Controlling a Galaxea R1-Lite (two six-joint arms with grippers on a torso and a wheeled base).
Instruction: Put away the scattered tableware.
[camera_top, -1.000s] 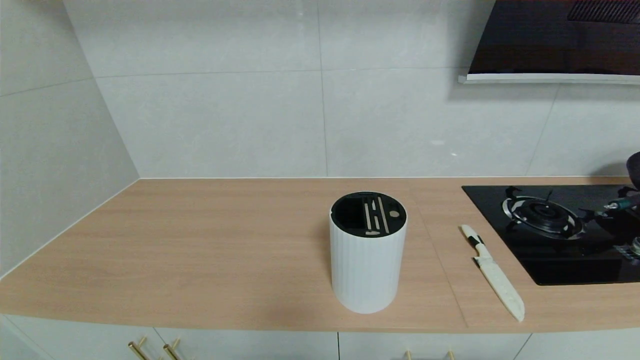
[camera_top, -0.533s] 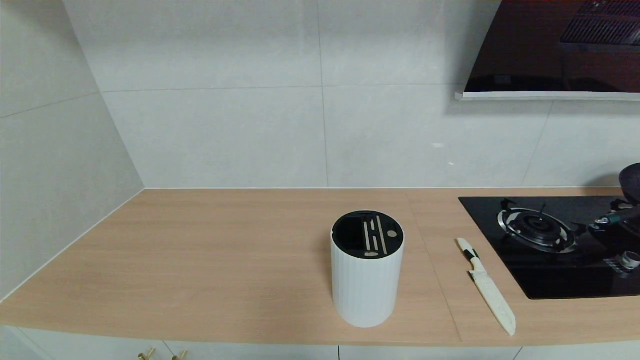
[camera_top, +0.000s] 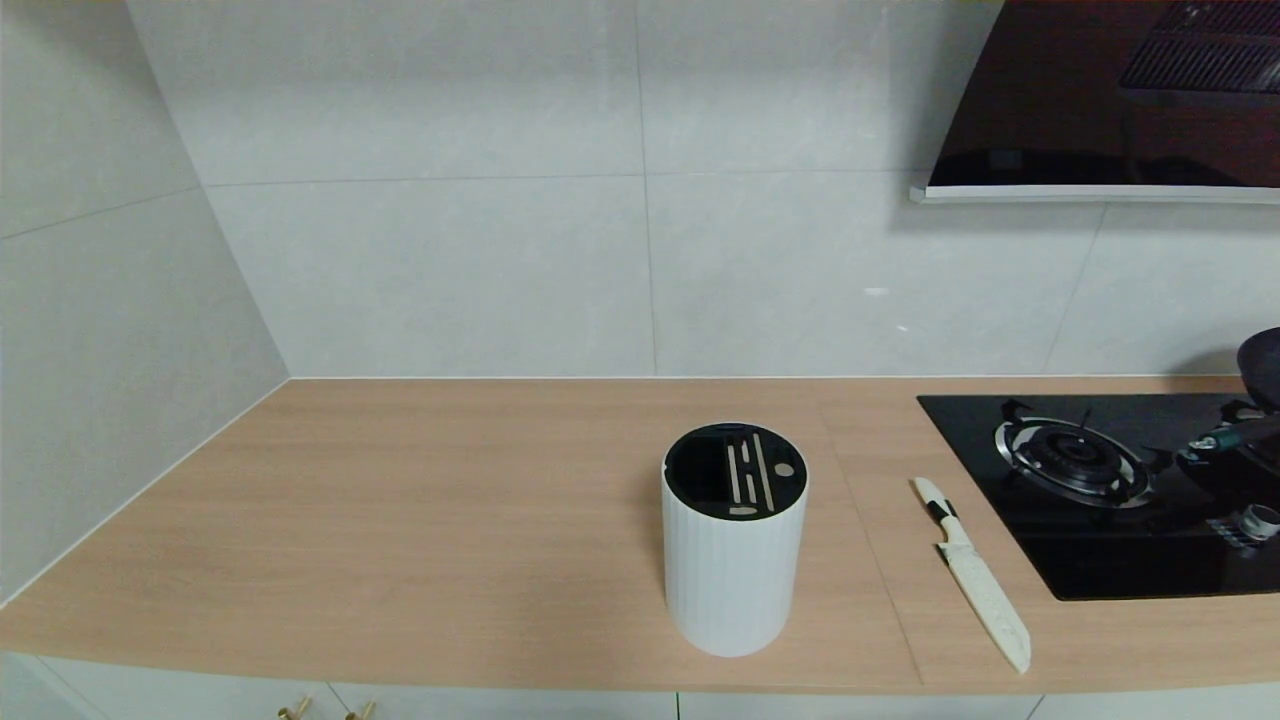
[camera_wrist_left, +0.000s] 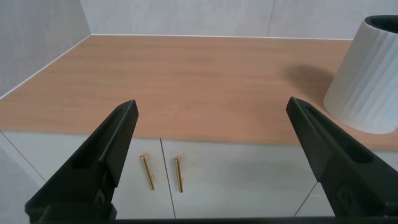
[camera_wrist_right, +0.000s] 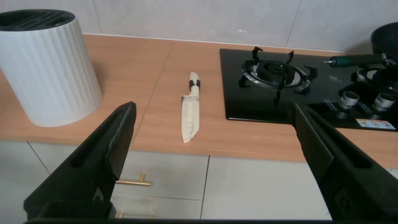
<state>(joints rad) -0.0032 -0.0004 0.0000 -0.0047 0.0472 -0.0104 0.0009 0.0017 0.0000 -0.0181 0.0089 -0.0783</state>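
A white knife (camera_top: 972, 573) (camera_wrist_right: 190, 111) with a speckled blade and a black band on its handle lies flat on the wooden counter (camera_top: 450, 520), between the holder and the hob. To its left stands a white ribbed cylindrical knife holder (camera_top: 734, 540) (camera_wrist_right: 46, 65) (camera_wrist_left: 367, 74) with a black slotted top. My left gripper (camera_wrist_left: 211, 109) hangs open in front of the counter's edge, left of the holder, with nothing between its fingers. My right gripper (camera_wrist_right: 208, 115) is open too, low before the counter edge, facing the knife.
A black gas hob (camera_top: 1100, 480) (camera_wrist_right: 298, 84) with burners and knobs fills the counter's right end, a dark pan (camera_top: 1262, 365) at its far edge. A range hood (camera_top: 1110, 100) hangs above. Cabinet doors with gold handles (camera_wrist_left: 161, 173) sit below the counter.
The head camera has tilted up, so the whole scene sits lower in the picture than one second ago. The knife and holder themselves have not moved.
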